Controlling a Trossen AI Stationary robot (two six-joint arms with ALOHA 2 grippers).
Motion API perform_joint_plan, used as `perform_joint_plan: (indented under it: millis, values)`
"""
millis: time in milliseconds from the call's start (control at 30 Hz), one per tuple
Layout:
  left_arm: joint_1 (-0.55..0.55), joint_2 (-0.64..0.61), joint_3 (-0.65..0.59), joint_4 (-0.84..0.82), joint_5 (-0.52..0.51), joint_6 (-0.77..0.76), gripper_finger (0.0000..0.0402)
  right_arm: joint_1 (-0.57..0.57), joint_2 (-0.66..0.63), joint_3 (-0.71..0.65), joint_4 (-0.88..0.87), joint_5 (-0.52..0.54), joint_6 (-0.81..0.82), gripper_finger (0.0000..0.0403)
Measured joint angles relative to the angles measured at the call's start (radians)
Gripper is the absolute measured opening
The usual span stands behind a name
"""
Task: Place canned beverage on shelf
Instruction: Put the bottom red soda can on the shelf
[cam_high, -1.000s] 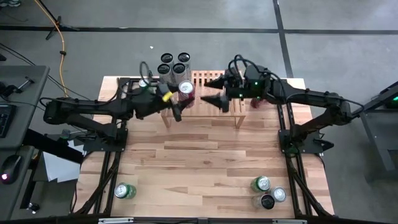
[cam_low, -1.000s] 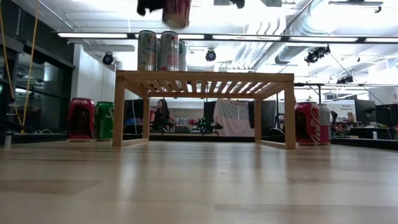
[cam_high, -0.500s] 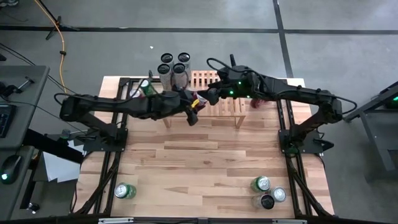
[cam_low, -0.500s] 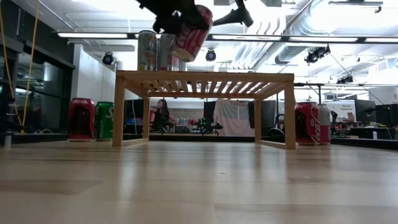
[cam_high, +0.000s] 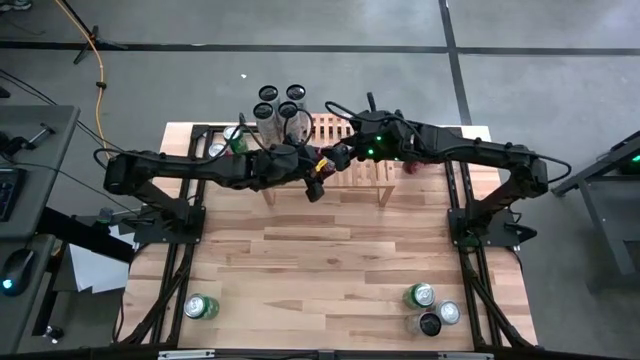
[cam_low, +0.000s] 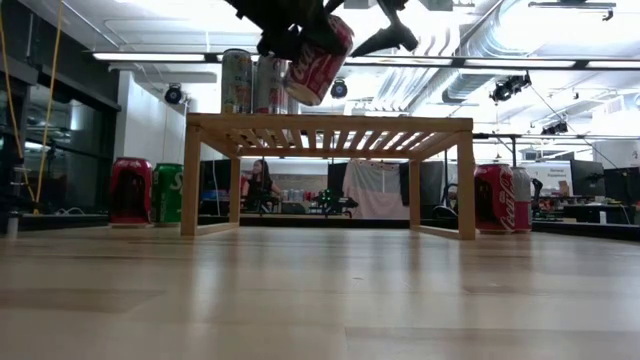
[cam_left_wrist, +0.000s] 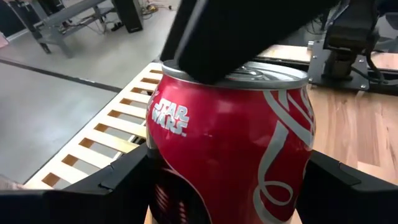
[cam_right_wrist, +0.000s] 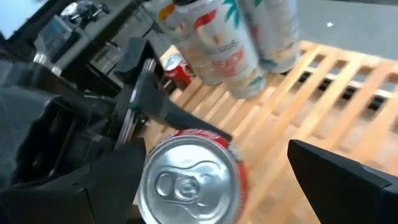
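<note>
From above, my left gripper (cam_high: 314, 176) reaches in over the shelf (cam_high: 355, 152), clamped on the red can (cam_high: 322, 166). My right gripper (cam_high: 340, 156) sits just beside it, its fingers spread to either side of the same can. Four tall cans (cam_high: 279, 109) stand on the shelf's end, just beyond my left gripper.

From table level, the red can (cam_low: 318, 47) hangs tilted in my left gripper (cam_low: 300, 32), above the slatted top and clear of it. The tall cans (cam_low: 254, 81) stand upright behind it. My right gripper (cam_low: 385, 30) shows beside the can.

Through my left wrist, the red can (cam_left_wrist: 231, 134) fills the space between my fingers (cam_left_wrist: 121, 180), the slats (cam_left_wrist: 106, 134) below.

Through my right wrist, the can's silver top (cam_right_wrist: 186, 182) faces me between my spread fingers (cam_right_wrist: 339, 180).
</note>
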Motion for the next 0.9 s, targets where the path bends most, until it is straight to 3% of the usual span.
perform_joint_plan:
  millis: [200,600,900]
  values:
    - [0.003,-0.002,0.000,0.009,-0.008,-0.001,0.0282,0.011,0.039,-0.003,0.014,-0.097,0.004,0.0378]
    - [0.004,-0.002,0.000,0.008,-0.005,0.002,0.0282,0.012,0.078,-0.003,0.066,-0.096,0.005,0.0375]
    - [0.004,-0.002,0.000,0.006,0.007,0.016,0.0282,0.010,0.079,-0.003,0.062,-0.074,0.005,0.0298]
